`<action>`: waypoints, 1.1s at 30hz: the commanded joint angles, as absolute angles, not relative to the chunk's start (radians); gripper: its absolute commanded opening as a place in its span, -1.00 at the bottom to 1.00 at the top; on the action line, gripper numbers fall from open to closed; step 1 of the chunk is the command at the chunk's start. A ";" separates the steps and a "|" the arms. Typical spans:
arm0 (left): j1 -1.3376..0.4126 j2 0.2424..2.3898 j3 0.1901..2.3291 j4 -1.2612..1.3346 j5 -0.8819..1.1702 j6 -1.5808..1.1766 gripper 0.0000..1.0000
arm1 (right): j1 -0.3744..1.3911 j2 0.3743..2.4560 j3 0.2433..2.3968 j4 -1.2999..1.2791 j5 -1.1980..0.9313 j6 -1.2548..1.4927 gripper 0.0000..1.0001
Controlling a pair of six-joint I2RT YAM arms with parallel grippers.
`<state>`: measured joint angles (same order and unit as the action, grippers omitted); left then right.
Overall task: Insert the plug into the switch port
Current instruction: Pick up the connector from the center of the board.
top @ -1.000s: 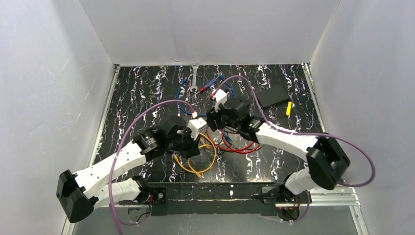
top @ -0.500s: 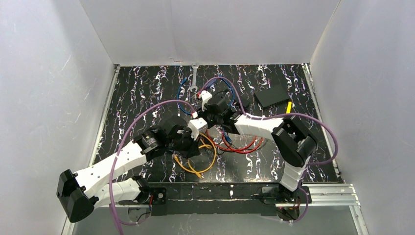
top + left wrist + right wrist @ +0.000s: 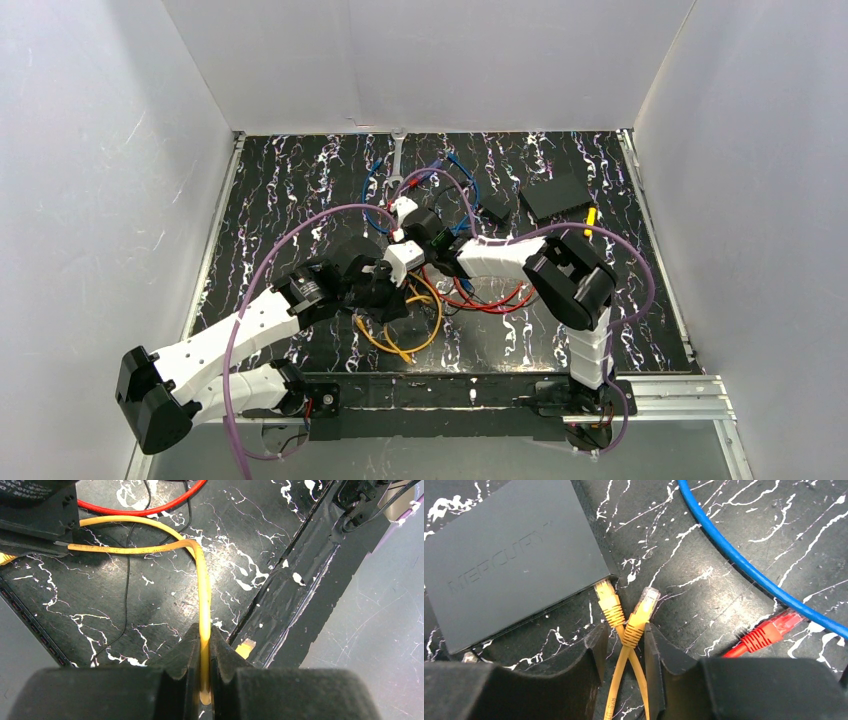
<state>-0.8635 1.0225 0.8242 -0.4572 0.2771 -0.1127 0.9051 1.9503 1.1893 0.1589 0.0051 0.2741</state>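
We are seeing switch ports hiding in shadow; right gripper flanking plug beside seated plug; left gripper clamping yellow cable; red plug, blue cable lying nearby.

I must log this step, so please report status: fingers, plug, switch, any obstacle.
Left fingers shut on yellow cable. Right fingers flank free yellow plug, grip unclear. Second plug at switch edge. Red plug lies aside.
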 commanded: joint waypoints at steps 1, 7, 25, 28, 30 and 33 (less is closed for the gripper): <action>-0.870 1.003 0.834 -0.459 0.293 -0.112 -1.00 | 0.916 1.969 1.232 0.186 0.086 0.287 -0.23; -0.870 1.000 0.833 -0.460 0.292 -0.112 -1.00 | 0.920 1.984 1.232 0.182 0.105 0.285 -0.28; -0.873 0.972 0.834 -0.459 0.238 -0.124 -0.50 | 0.921 1.941 1.171 0.220 0.090 0.227 -0.97; -0.871 0.954 0.848 -0.481 0.186 -0.123 -0.30 | 0.920 1.899 1.139 0.250 0.078 0.187 -0.97; -0.864 0.953 0.868 -0.510 0.151 -0.112 -0.16 | 0.920 1.873 1.116 0.270 0.059 0.159 -0.97; -0.839 0.956 0.899 -0.547 0.111 -0.098 -0.05 | 0.920 1.839 1.089 0.287 0.043 0.119 -0.97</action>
<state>-0.8631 0.9714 0.8398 -0.4839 0.1894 -0.1192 0.9230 1.9198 1.1156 0.2161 0.0673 0.1928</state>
